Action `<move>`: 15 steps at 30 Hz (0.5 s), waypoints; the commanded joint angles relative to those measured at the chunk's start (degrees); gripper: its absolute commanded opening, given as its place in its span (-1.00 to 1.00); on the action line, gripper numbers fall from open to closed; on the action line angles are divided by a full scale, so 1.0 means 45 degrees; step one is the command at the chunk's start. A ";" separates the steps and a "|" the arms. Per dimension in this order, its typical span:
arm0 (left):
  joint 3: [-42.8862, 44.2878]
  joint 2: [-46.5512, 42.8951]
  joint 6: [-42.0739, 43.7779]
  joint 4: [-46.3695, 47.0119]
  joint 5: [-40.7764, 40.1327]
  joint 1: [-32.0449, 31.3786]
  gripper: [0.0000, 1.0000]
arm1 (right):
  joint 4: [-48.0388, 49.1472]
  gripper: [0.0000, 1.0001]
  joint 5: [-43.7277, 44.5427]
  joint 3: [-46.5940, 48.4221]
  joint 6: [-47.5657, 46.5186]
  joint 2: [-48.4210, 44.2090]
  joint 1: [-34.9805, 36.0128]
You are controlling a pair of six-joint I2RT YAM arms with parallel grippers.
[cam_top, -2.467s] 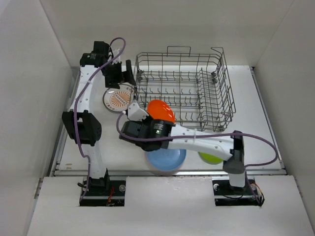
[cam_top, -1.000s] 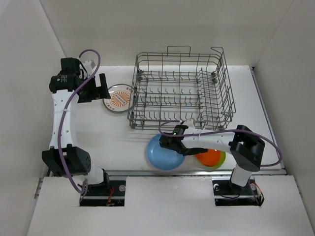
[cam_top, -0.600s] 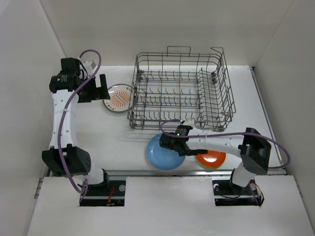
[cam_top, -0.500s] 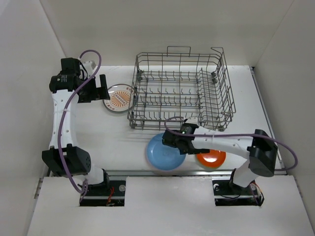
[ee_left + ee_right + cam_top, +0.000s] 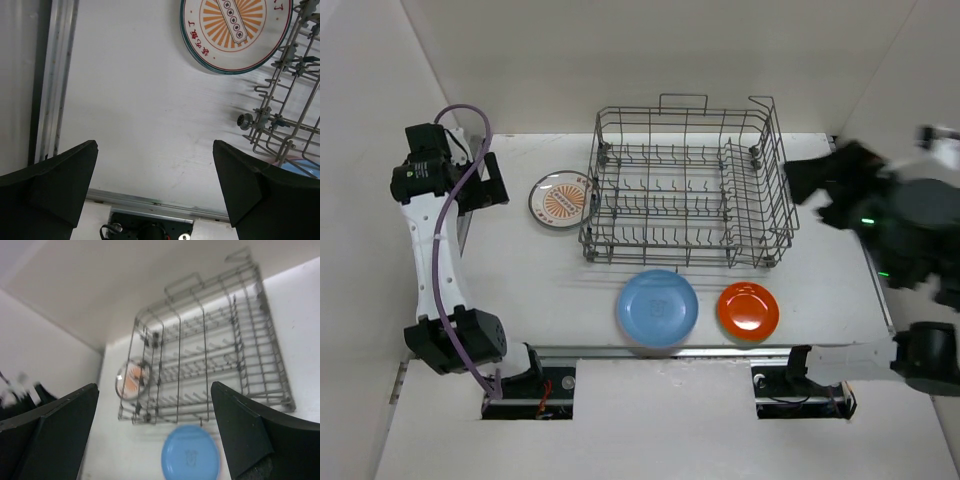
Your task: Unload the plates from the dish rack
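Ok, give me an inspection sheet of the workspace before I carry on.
Surface: white table, no spills seen.
Job's things: dish rack holds no plates; sunburst plate flat on its left; blue plate and orange plate flat in front, apart.
Clutter: nothing seen.
Grippers: left gripper open, empty; right gripper open, empty, raised at the right.
Cables: purple cable along the left arm, clear of plates.
Surroundings: white walls on three sides.
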 commanded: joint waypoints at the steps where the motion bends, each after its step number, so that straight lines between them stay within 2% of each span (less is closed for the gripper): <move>1: 0.0011 -0.0990 -0.0016 -0.0176 -0.0446 0.0104 1.00 | 0.1005 1.00 0.2892 -0.0449 -0.1943 -0.2272 -0.0016; 2: -0.0146 -0.1183 -0.0014 -0.0176 -0.0640 0.0104 1.00 | 0.1460 1.00 0.3067 -0.1769 -0.2061 -0.3594 -0.0016; 5: -0.0148 -0.1496 -0.0151 -0.0486 -0.0817 0.0104 1.00 | 0.2010 1.00 0.2817 -0.3436 -0.2062 -0.5204 -0.0016; 9: -0.0285 -0.2102 -0.0151 -0.0527 -0.0485 0.0104 1.00 | 0.2168 1.00 0.2113 -0.4201 -0.2062 -0.7351 -0.0016; 15: -0.0558 -0.2474 -0.0151 -0.0176 -0.0485 0.0104 1.00 | 0.2150 1.00 0.1799 -0.4886 -0.2062 -0.8041 -0.0016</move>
